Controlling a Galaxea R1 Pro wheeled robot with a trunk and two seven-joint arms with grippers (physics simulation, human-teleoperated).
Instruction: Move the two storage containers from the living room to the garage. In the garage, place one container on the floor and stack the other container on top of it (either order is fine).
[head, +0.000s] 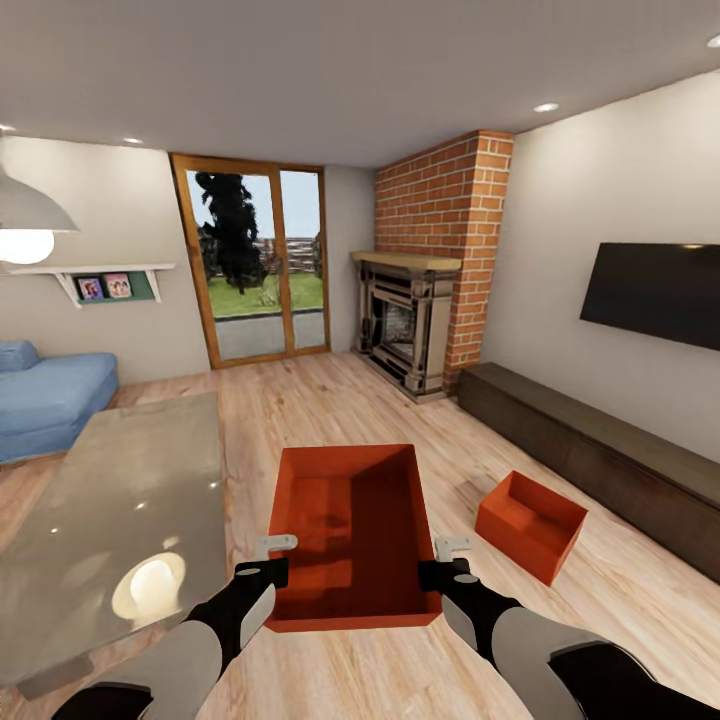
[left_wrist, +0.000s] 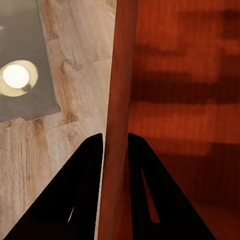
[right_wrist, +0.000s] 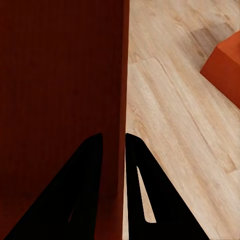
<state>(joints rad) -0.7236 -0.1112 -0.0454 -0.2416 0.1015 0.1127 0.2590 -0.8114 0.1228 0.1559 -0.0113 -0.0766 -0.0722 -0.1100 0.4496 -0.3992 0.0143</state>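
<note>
Orange-red container (head: 352, 535), open-top w/ nothing inside, is held up over the wood-plank floor (head: 330, 400): left tool (head: 272, 565) pinches its left wall, right tool (head: 447, 568) pinches its right wall. Grey glass table (head: 110, 500) sits just left of it; 2nd container (head: 530, 525), also w/ nothing inside, lies tilted on the floor to the right, near the long dark low bench (head: 600, 450). Brick fireplace (head: 440, 250) & glass doors (head: 262, 255) stand beyond.

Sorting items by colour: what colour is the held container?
Orange-red, plain walls; the held container shows best in the head view.
</note>
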